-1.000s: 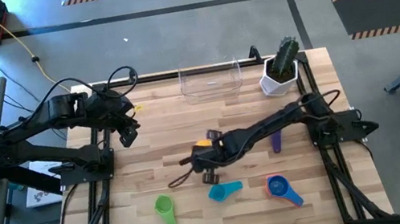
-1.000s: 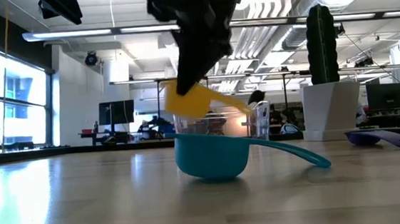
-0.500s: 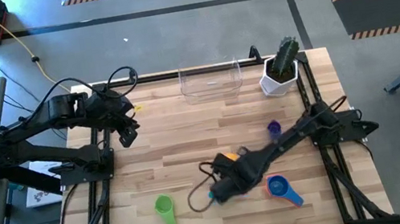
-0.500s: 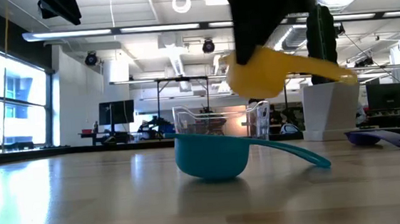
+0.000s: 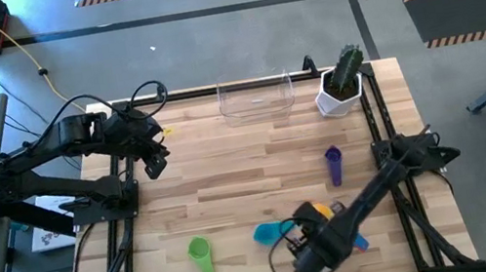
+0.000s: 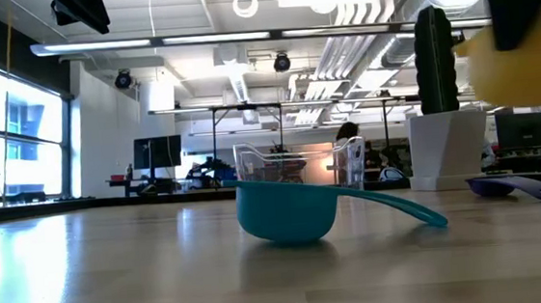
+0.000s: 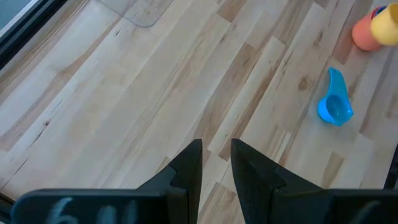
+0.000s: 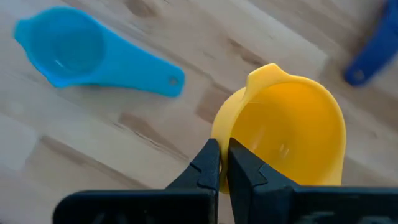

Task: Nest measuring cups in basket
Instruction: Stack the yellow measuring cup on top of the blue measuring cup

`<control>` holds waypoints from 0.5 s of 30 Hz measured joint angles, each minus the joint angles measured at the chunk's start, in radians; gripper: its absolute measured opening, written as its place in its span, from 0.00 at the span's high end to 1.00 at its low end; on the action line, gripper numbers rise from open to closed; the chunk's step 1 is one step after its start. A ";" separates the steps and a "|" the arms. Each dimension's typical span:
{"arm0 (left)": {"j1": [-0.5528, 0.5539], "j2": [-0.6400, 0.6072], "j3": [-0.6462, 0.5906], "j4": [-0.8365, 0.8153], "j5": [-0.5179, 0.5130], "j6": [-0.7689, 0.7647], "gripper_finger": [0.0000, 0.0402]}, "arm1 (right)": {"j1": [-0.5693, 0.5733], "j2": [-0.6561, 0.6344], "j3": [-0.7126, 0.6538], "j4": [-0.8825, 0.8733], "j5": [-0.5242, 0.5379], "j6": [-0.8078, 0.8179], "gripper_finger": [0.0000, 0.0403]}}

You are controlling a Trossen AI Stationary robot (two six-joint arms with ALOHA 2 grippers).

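My right gripper (image 8: 219, 163) is shut on the yellow cup (image 8: 286, 130), carried above the table's near part (image 5: 309, 212); the low view shows the cup as a yellow blur (image 6: 520, 64) well above the wood. The teal cup (image 5: 269, 232) rests on its bowl just left of it. The green cup (image 5: 202, 256) lies near the front left, and the purple one (image 5: 333, 165) lies to the right of centre. A blue cup (image 5: 359, 238) is mostly hidden under my right arm. The clear basket (image 5: 256, 97) stands at the far edge. My left gripper (image 7: 216, 158) waits at the far left, a narrow gap between its fingers. My right gripper pinches the yellow cup's wall at the rim (image 8: 231, 134) between its two fingers, one finger outside the bowl and the other seemingly inside. The fingers point down from above. The cup is lifted clear of the table, its mouth facing up.
A white pot with a cactus (image 5: 341, 85) stands right of the basket at the far right corner. Bare wood lies across the table's middle (image 5: 229, 168) between the basket and the cups. Black frame rails run along both sides.
My right gripper has carried the yellow cup from the table's middle toward the near edge and somewhat to the right, staying shut on it. In the low view the cup passed from centre to the right edge. The purple cup, earlier under the arm, now shows.
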 joint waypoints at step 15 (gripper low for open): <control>0.000 0.000 0.000 0.000 0.000 -0.002 0.81 | 0.108 -0.002 -0.021 -0.069 -0.076 0.149 1.00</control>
